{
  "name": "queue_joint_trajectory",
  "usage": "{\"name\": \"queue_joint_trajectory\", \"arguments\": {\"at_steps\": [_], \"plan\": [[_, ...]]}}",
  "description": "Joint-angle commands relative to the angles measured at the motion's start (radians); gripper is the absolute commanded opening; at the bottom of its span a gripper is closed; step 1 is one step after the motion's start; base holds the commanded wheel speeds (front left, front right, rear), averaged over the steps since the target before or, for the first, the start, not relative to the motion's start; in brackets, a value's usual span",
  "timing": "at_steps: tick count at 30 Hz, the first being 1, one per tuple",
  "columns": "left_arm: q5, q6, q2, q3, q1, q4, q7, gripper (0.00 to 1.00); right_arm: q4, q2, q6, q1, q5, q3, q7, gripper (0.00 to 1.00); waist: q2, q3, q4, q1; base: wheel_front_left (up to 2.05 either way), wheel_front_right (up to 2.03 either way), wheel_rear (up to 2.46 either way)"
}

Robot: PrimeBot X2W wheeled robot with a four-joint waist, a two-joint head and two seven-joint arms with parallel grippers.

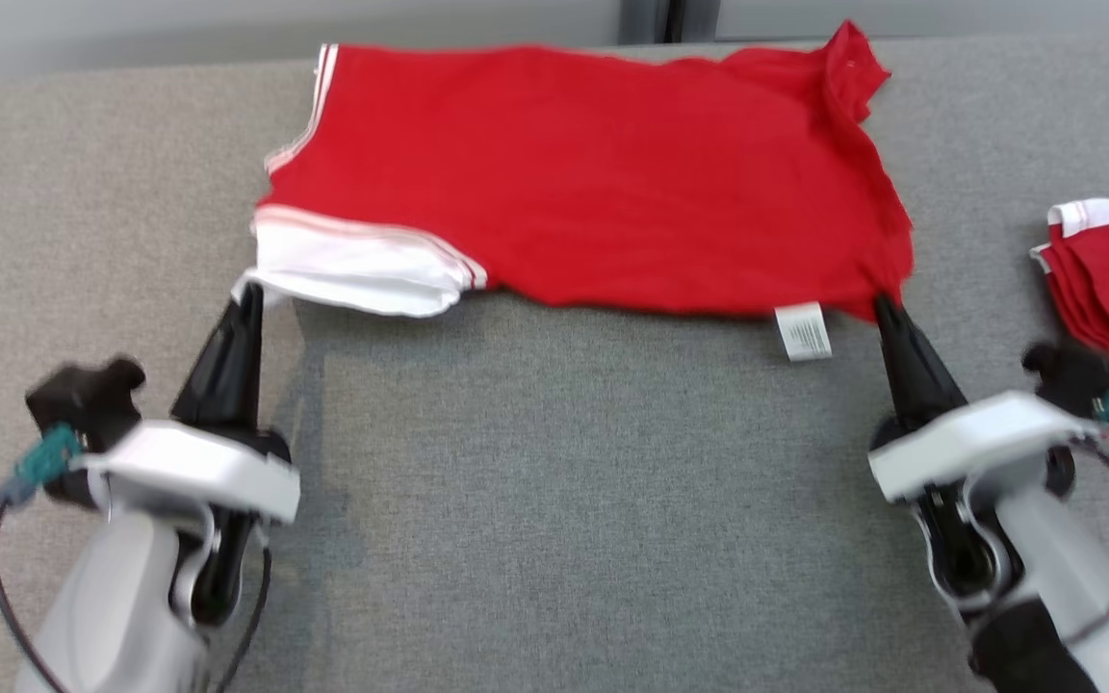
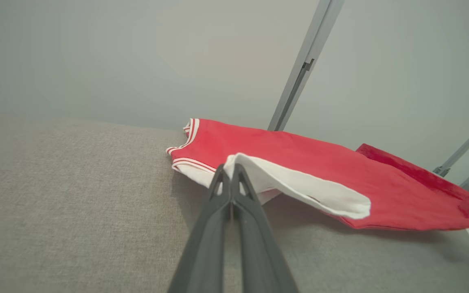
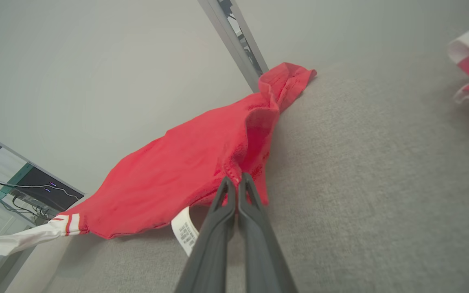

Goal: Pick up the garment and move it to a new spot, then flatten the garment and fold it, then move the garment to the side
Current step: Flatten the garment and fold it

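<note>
Red shirt (image 1: 612,173) on grey cloth (image 1: 564,500)
Its sleeve (image 1: 352,265) is white with thin red stripes; the label (image 1: 802,332) is white.

left end effector (image 2: 231,168), seemingly on garment (image 2: 299,162)

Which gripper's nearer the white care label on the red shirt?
Right. The right gripper pinches the red shirt at the hem corner just beside the care label; the left gripper pinches the white sleeve at the opposite end.

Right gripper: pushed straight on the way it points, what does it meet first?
The red garment, whose corner the right gripper is pinching; beyond that, probably more of its cloth, though depth is unclear.
</note>
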Motion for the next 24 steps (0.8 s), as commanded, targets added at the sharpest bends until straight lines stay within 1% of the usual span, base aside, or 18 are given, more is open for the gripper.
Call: {"name": "queue_joint_trajectory", "arguments": {"at_steps": [1, 3, 5, 7, 10, 13, 15, 17, 18, 19, 20, 21, 22, 24], "plan": [[0.016, 0.012, 0.014, 0.003, 0.042, -0.040, -0.003, 0.00, -0.032, -0.011, 0.001, 0.045, -0.008, -0.017, -0.001, 0.00, 0.0000, -0.027, 0.001, 0.0000, 0.00, 0.00, 0.00], [0.039, 0.038, 0.037, -0.005, 0.120, -0.135, 0.006, 0.00, -0.095, -0.020, 0.001, 0.130, -0.016, -0.042, -0.001, 0.00, 0.0000, -0.049, 0.002, 0.0000, 0.00, 0.00, 0.00], [0.052, 0.075, 0.059, -0.008, 0.196, -0.239, 0.039, 0.00, -0.147, -0.030, 0.001, 0.208, -0.025, -0.068, -0.001, 0.00, 0.0000, -0.068, 0.005, 0.0000, 0.00, 0.00, 0.00], [0.057, 0.113, 0.077, -0.006, 0.276, -0.350, 0.082, 0.00, -0.198, -0.042, 0.001, 0.278, -0.046, -0.092, 0.013, 0.00, 0.0000, -0.088, 0.007, 0.0000, 0.00, 0.00, 0.00], [0.060, 0.171, 0.101, -0.013, 0.388, -0.516, 0.163, 0.00, -0.271, -0.057, 0.001, 0.379, -0.092, -0.138, 0.067, 0.00, 0.0000, -0.114, 0.009, 0.0000, 0.00, 0.00, 0.00], [0.062, 0.224, 0.117, -0.025, 0.491, -0.660, 0.236, 0.00, -0.351, -0.036, 0.001, 0.479, -0.133, -0.193, 0.132, 0.00, 0.0000, -0.137, 0.013, 0.0000, 0.00, 0.00, 0.00], [0.061, 0.261, 0.124, -0.032, 0.557, -0.736, 0.286, 0.00, -0.406, -0.009, 0.001, 0.552, -0.158, -0.237, 0.181, 0.00, 0.0000, -0.152, 0.018, 0.0000, 0.00, 0.00, 0.00], [0.066, 0.288, 0.132, -0.037, 0.603, -0.807, 0.322, 0.00, -0.465, 0.021, 0.001, 0.619, -0.200, -0.275, 0.227, 0.00, 0.0000, -0.164, 0.025, 0.0000, 0.00, 0.00, 0.00], [0.070, 0.300, 0.141, -0.040, 0.627, -0.835, 0.343, 0.00, -0.495, 0.042, 0.001, 0.649, -0.207, -0.287, 0.256, 0.00, 0.0000, -0.167, 0.026, 0.0000, 0.00, 0.00, 0.00], [0.070, 0.300, 0.141, -0.040, 0.627, -0.835, 0.343, 0.00, -0.495, 0.042, 0.001, 0.649, -0.207, -0.287, 0.256, 0.00, 0.0000, -0.167, 0.026, 0.0000, 0.00, 0.00, 0.00], [0.070, 0.311, 0.149, -0.044, 0.650, -0.862, 0.359, 0.00, -0.525, 0.057, 0.001, 0.682, -0.227, -0.304, 0.283, 0.00, 0.0000, -0.171, 0.028, 0.0000, 0.00, 0.00, 0.00], [0.072, 0.331, 0.157, -0.045, 0.686, -0.911, 0.387, 0.00, -0.579, 0.080, 0.001, 0.739, -0.257, -0.338, 0.336, 0.00, 0.0000, -0.176, 0.030, 0.0000, 0.00, 0.00, 0.00], [0.072, 0.331, 0.157, -0.045, 0.686, -0.911, 0.387, 0.00, -0.579, 0.080, 0.001, 0.739, -0.257, -0.338, 0.336, 0.00, 0.0000, -0.176, 0.030, 0.0000, 0.00, 0.00, 0.00], [0.071, 0.350, 0.163, -0.044, 0.721, -0.953, 0.412, 0.00, -0.631, 0.103, 0.001, 0.794, -0.279, -0.365, 0.392, 0.00, 0.0000, -0.182, 0.032, 0.0000, 0.00, 0.00, 0.00]]}}
